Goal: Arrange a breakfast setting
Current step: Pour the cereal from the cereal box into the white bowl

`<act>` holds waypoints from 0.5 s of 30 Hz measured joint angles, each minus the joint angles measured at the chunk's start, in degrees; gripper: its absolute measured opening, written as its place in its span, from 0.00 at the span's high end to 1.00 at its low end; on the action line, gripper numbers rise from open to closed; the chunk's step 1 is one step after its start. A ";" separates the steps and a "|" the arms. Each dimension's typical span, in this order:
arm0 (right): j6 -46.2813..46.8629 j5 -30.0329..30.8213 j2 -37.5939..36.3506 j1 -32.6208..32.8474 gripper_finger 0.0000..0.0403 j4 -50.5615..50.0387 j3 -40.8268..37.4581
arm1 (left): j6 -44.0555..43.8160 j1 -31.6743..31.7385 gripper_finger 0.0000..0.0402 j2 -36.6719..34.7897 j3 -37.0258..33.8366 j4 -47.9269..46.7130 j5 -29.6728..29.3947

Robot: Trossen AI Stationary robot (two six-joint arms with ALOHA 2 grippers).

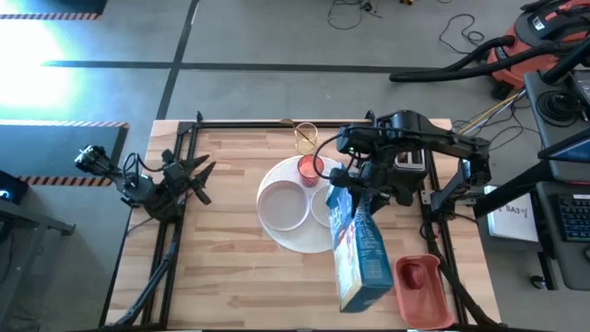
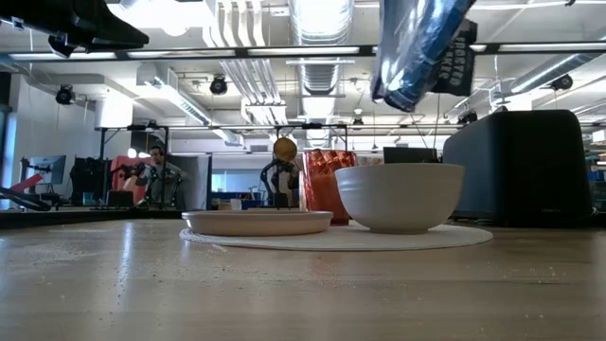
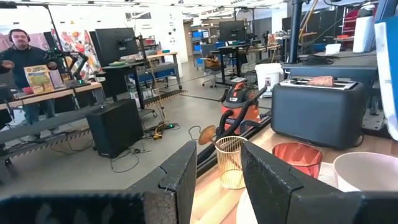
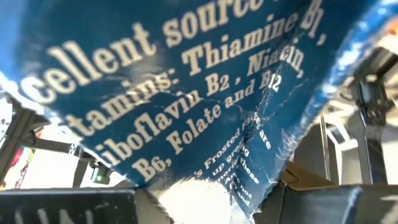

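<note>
Plate (image 1: 297,238) mid-bench – small white bowl (image 1: 324,207) and red cup (image 1: 308,169) on it, wider bowl (image 1: 282,205) alongside. Right hand (image 1: 350,189) clamped on blue cereal box (image 1: 361,251), tilted above plate. Left hand (image 1: 201,180) idle far from plate, fingers (image 3: 177,180) slightly apart, empty.

wooden table (image 1: 230,267) — white plate (image 1: 304,242), toaster (image 1: 408,162), glass (image 1: 305,137), red container (image 1: 422,288)
</note>
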 joint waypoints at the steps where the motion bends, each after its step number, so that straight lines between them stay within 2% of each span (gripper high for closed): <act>1: 0.38 -0.82 0.00 -0.04 0.70 -0.10 -0.36 | 0.00 0.00 0.73 0.00 0.00 -0.04 0.00; 6: 0.42 -3.96 0.00 -0.86 0.70 -0.08 -1.52 | 0.00 -0.03 0.73 0.00 0.00 -0.27 -0.02; 15: -4.13 -4.93 0.00 -4.45 0.70 -0.04 -4.64 | 0.00 -0.04 0.73 0.00 0.00 -1.19 -0.02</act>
